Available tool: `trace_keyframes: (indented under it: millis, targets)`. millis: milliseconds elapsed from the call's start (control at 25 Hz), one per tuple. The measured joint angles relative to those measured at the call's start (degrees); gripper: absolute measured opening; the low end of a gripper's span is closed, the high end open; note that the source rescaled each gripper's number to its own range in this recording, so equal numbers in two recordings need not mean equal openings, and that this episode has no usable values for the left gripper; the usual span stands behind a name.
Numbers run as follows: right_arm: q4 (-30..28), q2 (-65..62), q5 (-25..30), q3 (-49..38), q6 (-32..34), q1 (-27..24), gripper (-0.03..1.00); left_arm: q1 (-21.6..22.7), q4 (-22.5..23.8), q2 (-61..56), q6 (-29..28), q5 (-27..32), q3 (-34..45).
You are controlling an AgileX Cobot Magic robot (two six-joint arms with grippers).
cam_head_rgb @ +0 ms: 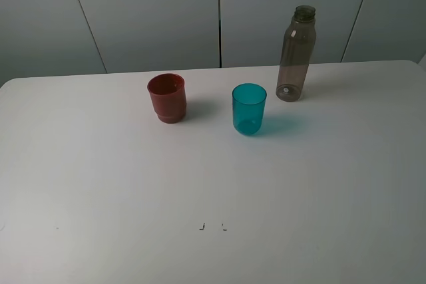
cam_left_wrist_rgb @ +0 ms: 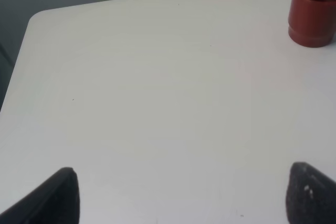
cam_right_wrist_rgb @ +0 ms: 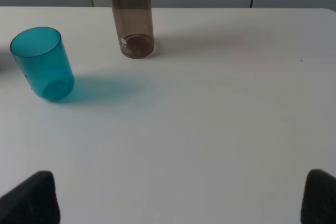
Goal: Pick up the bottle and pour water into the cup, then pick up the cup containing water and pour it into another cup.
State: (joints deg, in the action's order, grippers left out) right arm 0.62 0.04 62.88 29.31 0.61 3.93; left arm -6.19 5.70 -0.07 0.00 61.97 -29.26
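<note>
Bottle (cam_head_rgb: 295,54) upright upper right on white worktop (cam_head_rgb: 213,184), teal cup (cam_head_rgb: 249,108) centre, red cup (cam_head_rgb: 166,98) left, apparently empty, left gripper (cam_left_wrist_rgb: 181,195) and right gripper (cam_right_wrist_rgb: 178,198) spread wide, holding nothing.

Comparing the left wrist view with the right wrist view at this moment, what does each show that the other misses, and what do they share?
Only the left wrist view shows the opaque red-brown plastic cup with a stepped base, standing upright near the table's far edge.

Only the right wrist view shows the teal translucent plastic tumbler and the lower part of the tall smoky grey-brown translucent bottle, both upright and apart.

Both show the white table and their own gripper's dark jaws spread wide, holding nothing: left gripper, right gripper.
</note>
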Motion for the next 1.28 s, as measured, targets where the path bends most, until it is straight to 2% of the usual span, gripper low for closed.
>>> trace_keyframes:
  millis: [1280]
  targets:
    - [0.00,0.00,0.00,0.00,0.00,0.00,0.99,0.00,0.00,0.00,0.00,0.00,0.00]
